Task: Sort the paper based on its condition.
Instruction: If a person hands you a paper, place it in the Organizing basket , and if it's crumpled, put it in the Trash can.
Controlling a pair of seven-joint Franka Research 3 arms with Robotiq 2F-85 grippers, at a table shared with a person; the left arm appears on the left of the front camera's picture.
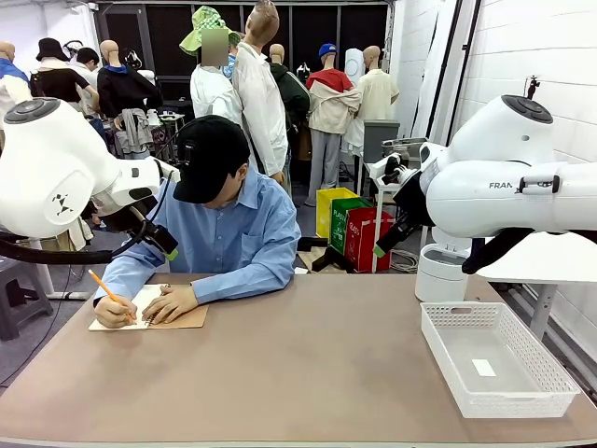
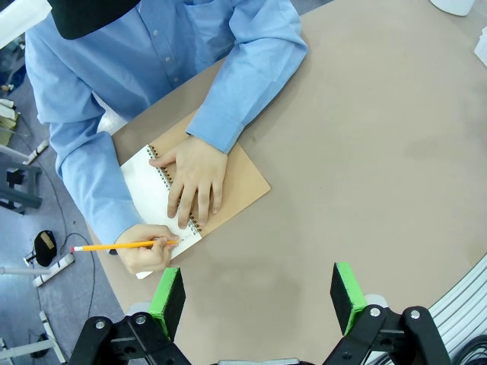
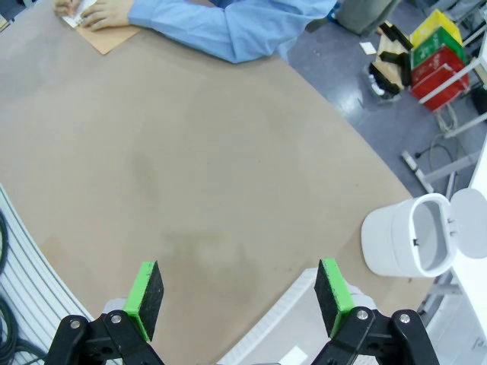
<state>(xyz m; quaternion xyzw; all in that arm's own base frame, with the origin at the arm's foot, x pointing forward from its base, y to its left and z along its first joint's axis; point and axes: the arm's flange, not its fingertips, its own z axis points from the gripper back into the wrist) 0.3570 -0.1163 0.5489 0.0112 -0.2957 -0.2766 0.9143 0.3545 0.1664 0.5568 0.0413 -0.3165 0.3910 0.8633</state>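
Note:
The paper as a loose sheet is out of view. A person in a blue shirt sits at the far left of the table and writes with an orange pencil [image 2: 114, 245] on the white page of a spiral notebook [image 2: 228, 190] with a brown cover, one hand [image 2: 194, 179] flat on it. My left gripper [image 2: 259, 300] hangs open high above the table near the notebook [image 1: 149, 313], holding nothing. My right gripper [image 3: 240, 296] is open too, high over the table's right side, nothing between its green pads [image 3: 146, 289].
A white mesh basket [image 1: 448, 350] stands at the front right with a tiny white scrap [image 1: 483, 367] inside. A white lidded bin [image 1: 440, 273] sits behind it at the table's edge. The brown tabletop [image 1: 308, 364] is bare in the middle.

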